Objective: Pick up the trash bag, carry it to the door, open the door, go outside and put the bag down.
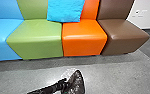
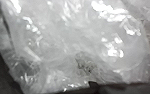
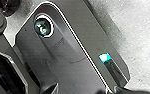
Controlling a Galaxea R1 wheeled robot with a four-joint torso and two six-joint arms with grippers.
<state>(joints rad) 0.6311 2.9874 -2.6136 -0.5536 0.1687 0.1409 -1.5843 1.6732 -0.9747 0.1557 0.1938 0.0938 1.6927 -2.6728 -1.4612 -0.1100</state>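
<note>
Where the left arm point(image 1: 47, 89) ends, its jaws point(image 1: 65, 83) touch the trash bag point(image 1: 77, 83).

Blue seat point(image 1: 1, 40), green seat point(image 1: 37, 40), orange seat point(image 1: 84, 37), brown seat point(image 1: 124, 35) in row; turquoise cushion point(image 1: 64, 10) across green/orange; grey floor point(image 1: 111, 77); white wall point(image 1: 149, 18)

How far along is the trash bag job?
The pick-up looks done: the bag is at the left gripper. Carrying it to the door seems to be in hand, though I can't confirm progress. Opening the door, going outside and putting the bag down look left to do, as the robot is indoors, facing the orange seat.
</note>
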